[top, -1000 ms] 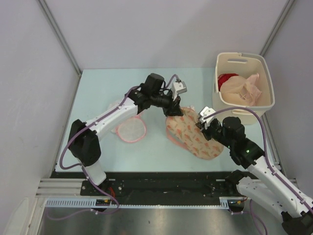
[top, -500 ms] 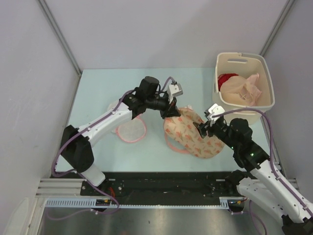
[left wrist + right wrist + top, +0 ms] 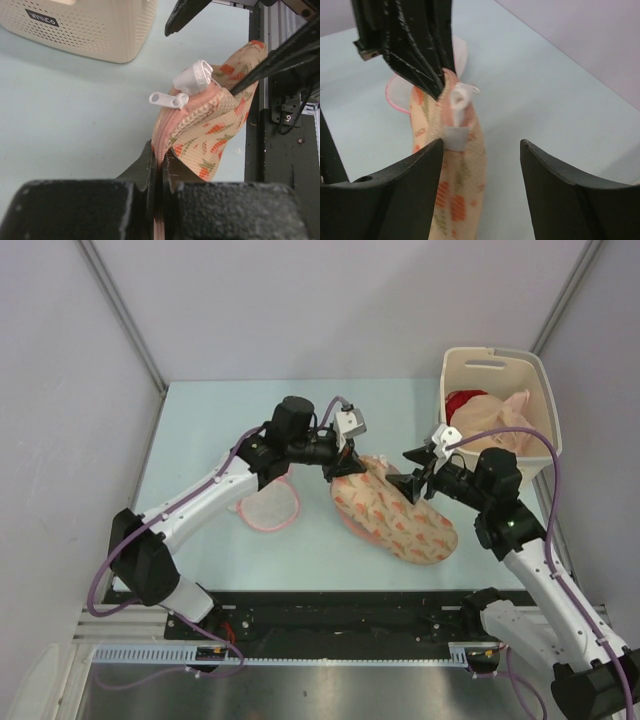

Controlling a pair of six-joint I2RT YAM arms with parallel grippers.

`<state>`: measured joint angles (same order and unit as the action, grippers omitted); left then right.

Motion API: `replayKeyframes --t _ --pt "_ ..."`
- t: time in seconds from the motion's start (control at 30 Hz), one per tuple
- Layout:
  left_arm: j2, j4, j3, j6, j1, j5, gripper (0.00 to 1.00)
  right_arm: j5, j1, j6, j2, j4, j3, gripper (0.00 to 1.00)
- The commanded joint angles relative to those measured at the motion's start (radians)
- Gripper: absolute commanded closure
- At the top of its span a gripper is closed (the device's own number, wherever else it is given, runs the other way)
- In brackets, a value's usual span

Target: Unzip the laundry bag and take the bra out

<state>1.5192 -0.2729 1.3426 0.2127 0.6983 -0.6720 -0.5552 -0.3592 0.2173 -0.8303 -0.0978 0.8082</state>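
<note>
Fabric in carrot-printed peach, the laundry bag (image 3: 400, 525) lies right of centre on the pale table (image 3: 200, 430), its ridged pink zipper seam (image 3: 162, 130) clamped in the left gripper (image 3: 159, 165). The right gripper (image 3: 412, 472) hangs spread wide beside the white plastic zipper pull (image 3: 167, 99); a perforated cream basket (image 3: 500, 458) stands upper right.

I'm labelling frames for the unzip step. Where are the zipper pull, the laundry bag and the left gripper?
zipper pull (image 3: 167, 99), left wrist view, on its flat white tab.
laundry bag (image 3: 405, 528), top external view, on the printed near lobe.
left gripper (image 3: 160, 156), left wrist view, midway between its fingertips.
</note>
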Motion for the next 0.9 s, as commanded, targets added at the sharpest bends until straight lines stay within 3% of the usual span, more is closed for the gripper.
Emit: replayKeyframes --t 0.0,0.23,0.37,0.53,0.57,0.77,0.83,0.87 --pt "-0.042 0.041 0.003 0.036 0.004 -0.020 1.00 -0.097 -0.024 -0.015 0.028 0.032 0.055 0.32" --pt "-0.050 0.032 -0.006 0.051 0.004 -0.015 1.00 -0.061 -0.006 -0.004 0.095 0.007 0.054 0.30" --pt "-0.071 0.047 -0.025 0.054 0.006 -0.009 1.00 -0.092 -0.024 -0.021 0.057 0.013 0.065 0.29" --pt "-0.083 0.044 -0.036 0.060 0.006 -0.012 1.00 -0.025 -0.113 -0.001 -0.026 0.076 0.066 0.32" --pt "-0.086 0.047 -0.036 0.060 0.006 -0.014 1.00 -0.014 -0.118 0.001 -0.038 0.084 0.066 0.36" --pt "-0.090 0.044 -0.037 0.060 0.009 -0.021 1.00 0.021 -0.121 -0.007 -0.081 0.125 0.066 0.89" --pt "-0.091 0.043 -0.040 0.062 0.010 -0.021 1.00 0.021 -0.121 -0.007 -0.076 0.127 0.066 1.00" --pt "-0.091 0.043 -0.042 0.062 0.012 -0.021 1.00 0.023 -0.121 -0.007 -0.076 0.125 0.065 1.00"
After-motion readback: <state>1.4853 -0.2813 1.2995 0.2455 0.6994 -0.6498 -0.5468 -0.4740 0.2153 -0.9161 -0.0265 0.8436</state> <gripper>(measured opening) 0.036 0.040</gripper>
